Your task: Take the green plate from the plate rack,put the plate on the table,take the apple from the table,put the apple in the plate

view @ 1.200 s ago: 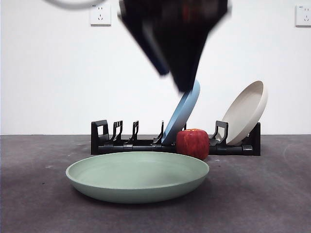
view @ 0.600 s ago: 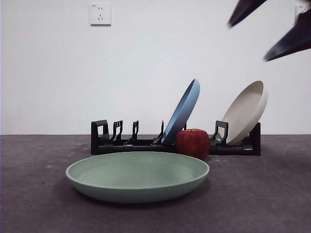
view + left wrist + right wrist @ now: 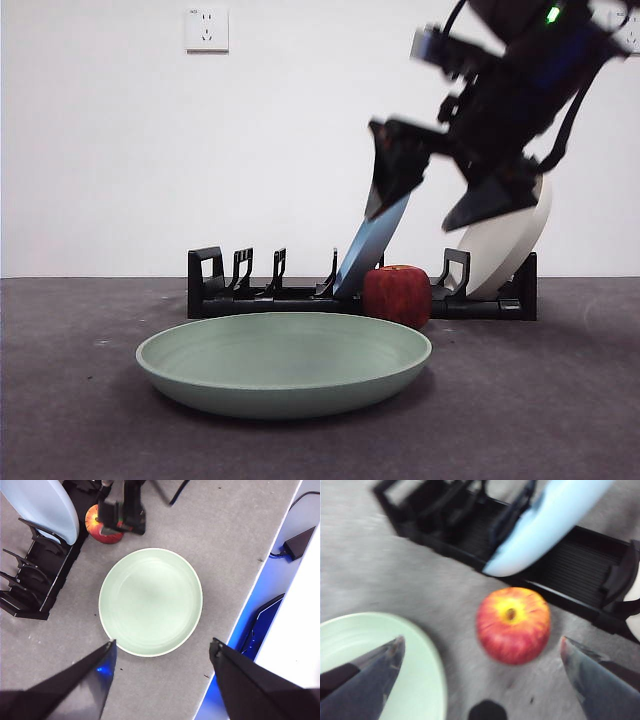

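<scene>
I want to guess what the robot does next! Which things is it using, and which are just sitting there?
Using:
green plate, flat on the table
apple, beside the plate rack
right gripper, open above the apple

Just sitting there:
blue plate, in the rack
beige plate, in the rack
wall socket

The right gripper (image 3: 435, 200) covers the top of the blue plate (image 3: 365, 255) and part of the beige plate (image 3: 510, 250) in the front view. The right wrist view is blurred; it cuts off most of the green plate (image 3: 380, 665) and the right end of the rack (image 3: 570, 570). The apple (image 3: 102, 527) is half hidden in the left wrist view.
</scene>
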Controlling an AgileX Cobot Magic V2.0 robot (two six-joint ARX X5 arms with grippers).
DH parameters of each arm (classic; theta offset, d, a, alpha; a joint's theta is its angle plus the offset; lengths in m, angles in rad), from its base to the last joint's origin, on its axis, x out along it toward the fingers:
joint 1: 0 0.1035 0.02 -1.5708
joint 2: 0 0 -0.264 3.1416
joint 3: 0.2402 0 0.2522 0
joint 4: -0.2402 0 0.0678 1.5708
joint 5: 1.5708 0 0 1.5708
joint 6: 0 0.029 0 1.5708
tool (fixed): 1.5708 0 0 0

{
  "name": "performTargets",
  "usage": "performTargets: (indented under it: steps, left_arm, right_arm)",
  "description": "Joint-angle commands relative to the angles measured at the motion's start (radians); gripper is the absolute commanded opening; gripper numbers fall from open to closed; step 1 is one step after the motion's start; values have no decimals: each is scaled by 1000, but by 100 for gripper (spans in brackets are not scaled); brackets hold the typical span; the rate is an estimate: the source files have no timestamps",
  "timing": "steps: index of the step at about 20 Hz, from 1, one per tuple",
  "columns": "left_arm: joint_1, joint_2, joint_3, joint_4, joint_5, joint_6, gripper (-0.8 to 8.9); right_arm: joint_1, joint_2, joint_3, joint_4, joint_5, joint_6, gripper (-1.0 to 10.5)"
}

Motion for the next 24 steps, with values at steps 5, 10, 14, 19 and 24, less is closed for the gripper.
performTargets:
  steps: [5, 10, 14, 19, 24]
  left_arm:
    - [2, 1, 3, -5, -1, -16, 314]
    - [2, 1, 3, -7, -1, -22, 314]
    - [2, 1, 3, -7, 0, -37, 314]
    - [2, 1, 3, -8, 0, -41, 314]
    - [2, 1, 3, -8, 0, -48, 314]
  right_arm:
    - [4, 159, 3, 172, 38, 10, 666]
    - [2, 227, 3, 243, 55, 10, 666]
    - [2, 256, 3, 288, 66, 11, 661]
    - [-2, 283, 3, 315, 88, 28, 656]
    - [-6, 291, 3, 336, 90, 51, 485]
